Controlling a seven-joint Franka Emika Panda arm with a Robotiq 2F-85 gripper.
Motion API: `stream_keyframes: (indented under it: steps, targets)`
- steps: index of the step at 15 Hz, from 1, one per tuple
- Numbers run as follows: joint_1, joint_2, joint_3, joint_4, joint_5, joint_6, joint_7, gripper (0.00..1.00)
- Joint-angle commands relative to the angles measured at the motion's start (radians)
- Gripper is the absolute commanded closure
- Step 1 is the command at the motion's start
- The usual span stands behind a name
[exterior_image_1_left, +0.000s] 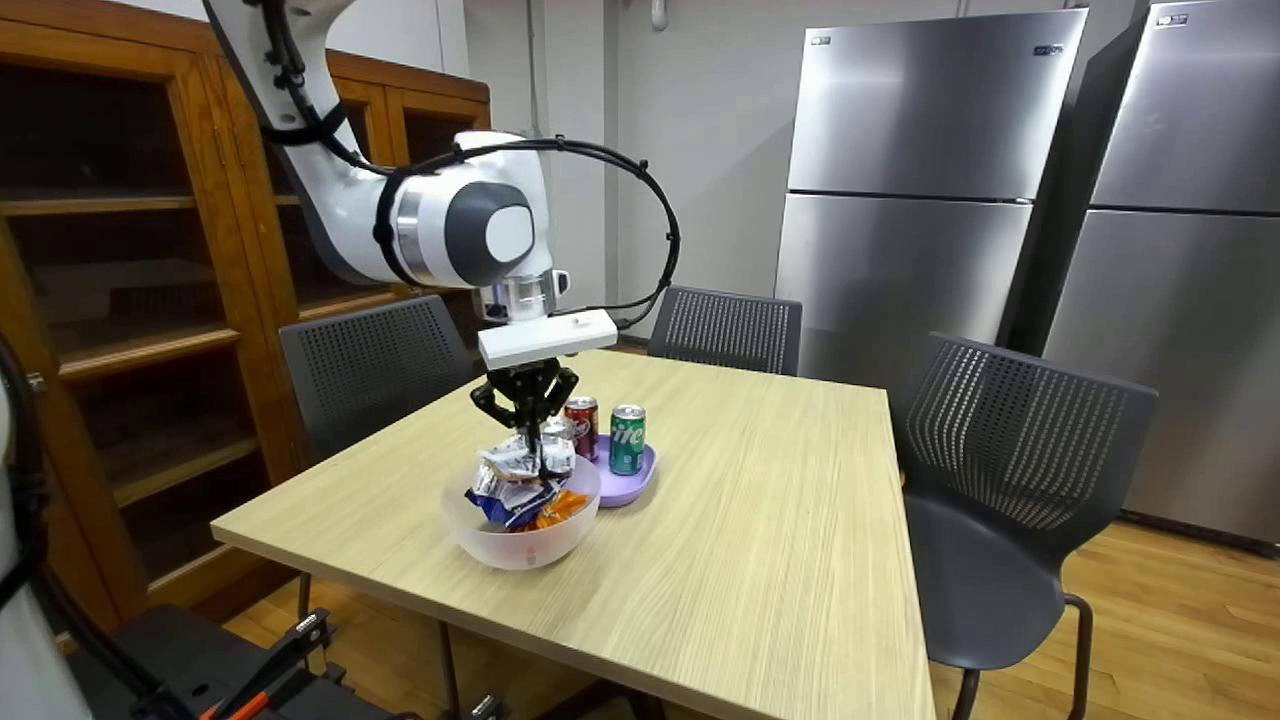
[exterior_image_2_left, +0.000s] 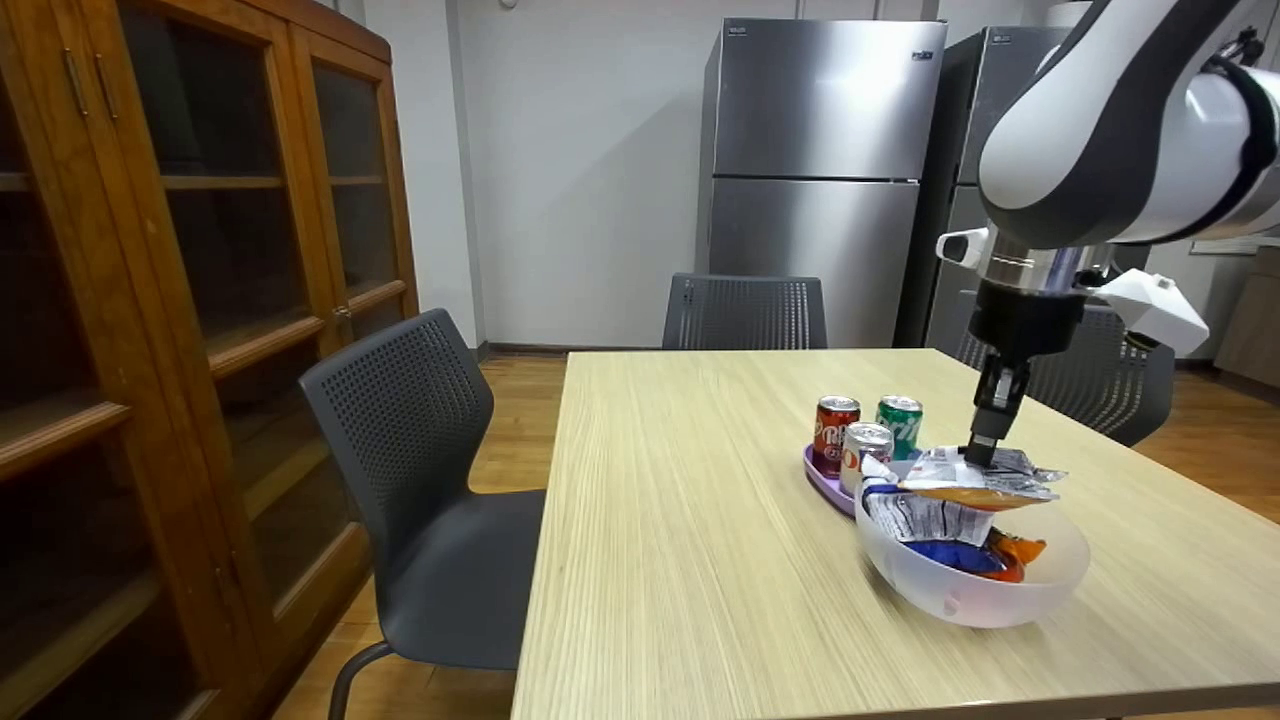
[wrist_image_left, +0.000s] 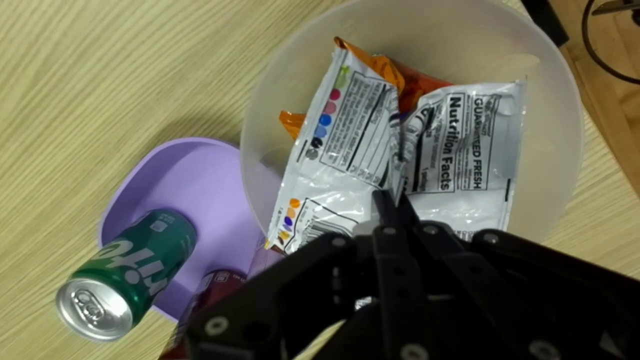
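My gripper (wrist_image_left: 395, 200) points down over a frosted bowl (wrist_image_left: 552, 165), its fingertips shut on a raised fold of a silver-backed snack bag (wrist_image_left: 345, 135). In an exterior view this bag (exterior_image_2_left: 935, 472) lies nearly flat at rim height with an orange underside, and the gripper (exterior_image_2_left: 980, 455) meets its middle. Beneath it, inside the bowl (exterior_image_2_left: 980, 605), are a blue bag (exterior_image_2_left: 955, 556) and an orange bag (exterior_image_2_left: 1020, 548). Whether the printed panel with nutrition text (wrist_image_left: 465, 140) belongs to the pinched bag, I cannot tell. The arm hides part of the bags.
Against the bowl sits a purple tray (wrist_image_left: 200, 165) holding a green can (exterior_image_2_left: 899, 425), a dark red can (exterior_image_2_left: 833, 440) and a silver can (exterior_image_2_left: 862, 458). Dark chairs (exterior_image_1_left: 725, 330) surround the wooden table (exterior_image_1_left: 760, 520). A wooden cabinet (exterior_image_1_left: 180, 390) and steel refrigerators (exterior_image_1_left: 910, 210) stand beyond.
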Motion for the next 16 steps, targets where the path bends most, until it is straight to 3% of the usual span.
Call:
stream_keyframes:
  steps: [1, 16]
  targets:
    - [-0.027, 0.018, 0.008, 0.022, 0.026, -0.013, -0.068, 1.0]
    - [-0.041, 0.057, 0.006, 0.054, -0.001, -0.033, -0.057, 1.0]
